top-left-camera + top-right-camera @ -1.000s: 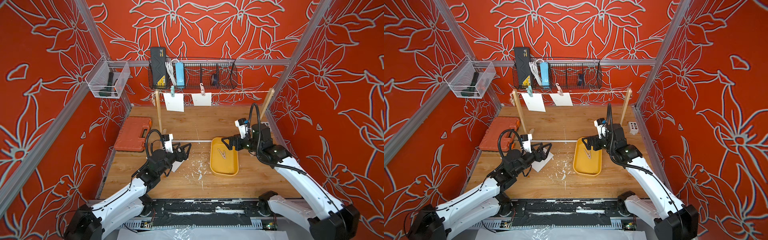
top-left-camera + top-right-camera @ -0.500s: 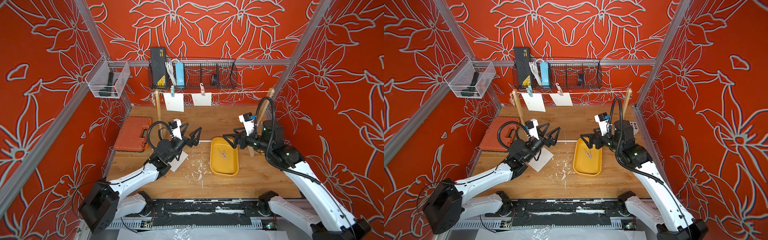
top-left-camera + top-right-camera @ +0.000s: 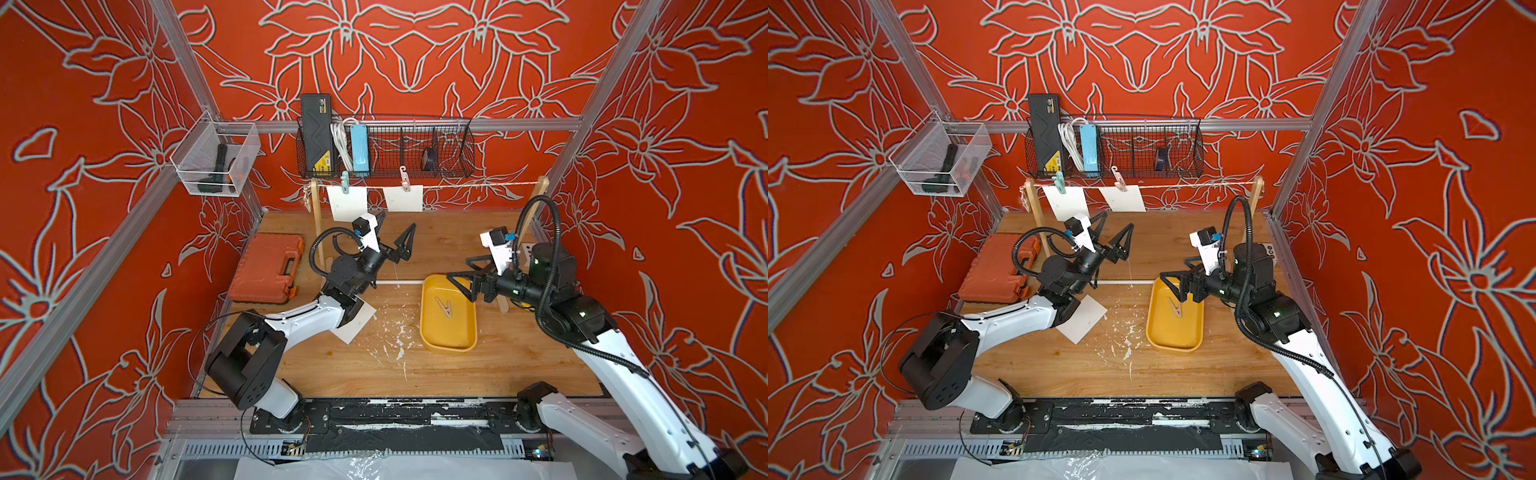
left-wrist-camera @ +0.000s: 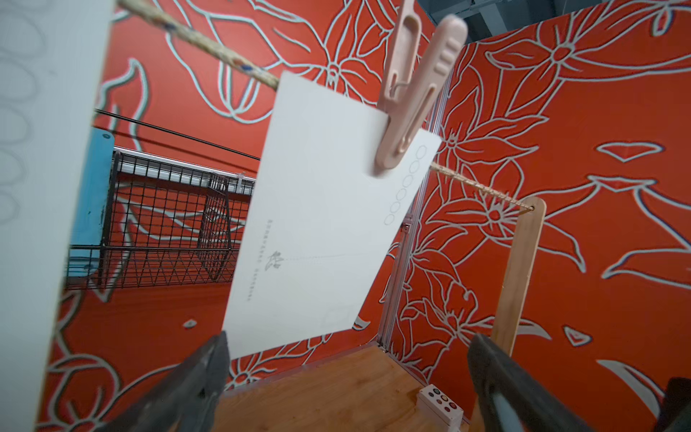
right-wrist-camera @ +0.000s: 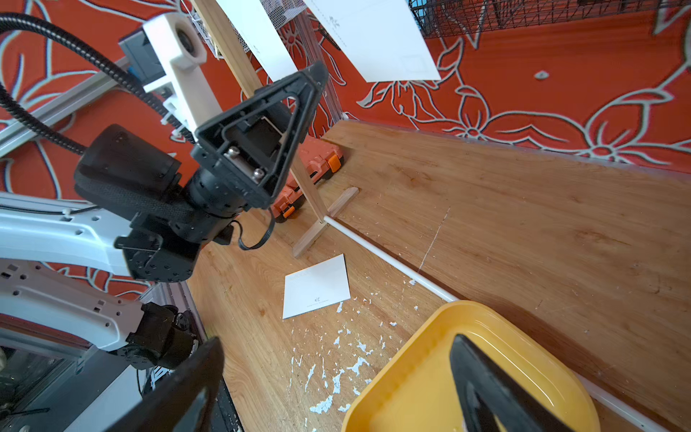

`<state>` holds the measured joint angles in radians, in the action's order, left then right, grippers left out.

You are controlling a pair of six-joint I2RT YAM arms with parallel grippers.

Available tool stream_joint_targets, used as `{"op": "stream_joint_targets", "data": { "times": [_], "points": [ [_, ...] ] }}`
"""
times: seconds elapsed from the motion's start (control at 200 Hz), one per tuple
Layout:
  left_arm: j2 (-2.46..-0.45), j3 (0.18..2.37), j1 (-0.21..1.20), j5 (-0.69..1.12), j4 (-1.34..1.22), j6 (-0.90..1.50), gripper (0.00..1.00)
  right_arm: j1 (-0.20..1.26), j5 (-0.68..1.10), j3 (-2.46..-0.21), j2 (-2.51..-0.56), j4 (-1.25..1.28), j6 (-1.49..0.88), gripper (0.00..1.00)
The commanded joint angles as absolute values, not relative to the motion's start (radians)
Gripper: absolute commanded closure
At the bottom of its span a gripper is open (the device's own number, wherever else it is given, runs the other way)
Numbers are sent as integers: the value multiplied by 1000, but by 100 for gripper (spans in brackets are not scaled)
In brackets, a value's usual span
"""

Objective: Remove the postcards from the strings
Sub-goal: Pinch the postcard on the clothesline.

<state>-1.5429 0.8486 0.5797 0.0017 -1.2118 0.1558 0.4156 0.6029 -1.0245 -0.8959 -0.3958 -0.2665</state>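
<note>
Two cards hang on the string (image 3: 478,185), which runs taut between the left post (image 3: 316,224) and the right post (image 3: 541,190) at the far side of the table (image 3: 457,374). The left postcard (image 3: 347,204) is pinned by a teal clothespin (image 3: 344,181), the right postcard (image 3: 403,199) by a pink clothespin (image 3: 402,174). The third postcard (image 3: 360,321) lies flat on the table, near of the white rod (image 3: 399,282), its left part under the left arm. The left gripper (image 3: 397,219) is raised just near of and below the hanging cards, jaws wide apart and empty. In the left wrist view the right postcard sits between its spread fingers (image 4: 202,374), no contact. The right gripper (image 3: 458,268) is over the far end of the yellow tray (image 3: 453,334), jaws apart, holding nothing. A beige clothespin (image 3: 444,306) lies in the tray. An orange case (image 3: 268,272) is at the table's left edge.
</note>
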Motion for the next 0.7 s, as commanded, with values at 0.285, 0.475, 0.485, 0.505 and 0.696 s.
{"op": "stream_joint_targets", "data": {
  "times": [0.285, 0.475, 0.485, 0.505, 0.696],
  "points": [
    [-1675, 984, 553, -72, -1304, 124, 2, 423, 644, -1000, -883, -347, -250, 6],
    [-1712, 1022, 539, -80, -1293, 123, 2, 423, 643, -1000, -886, -344, -245, 6],
    [-1713, 1022, 539, -78, -1296, 124, 2, 423, 643, -999, -886, -344, -245, 6],
    [-1716, 1024, 537, -72, -1300, 126, 2, 423, 644, -999, -884, -344, -244, 6],
    [-1735, 1046, 517, -2, -1302, 155, 4, 423, 636, -993, -889, -342, -244, 7]
  ]
}}
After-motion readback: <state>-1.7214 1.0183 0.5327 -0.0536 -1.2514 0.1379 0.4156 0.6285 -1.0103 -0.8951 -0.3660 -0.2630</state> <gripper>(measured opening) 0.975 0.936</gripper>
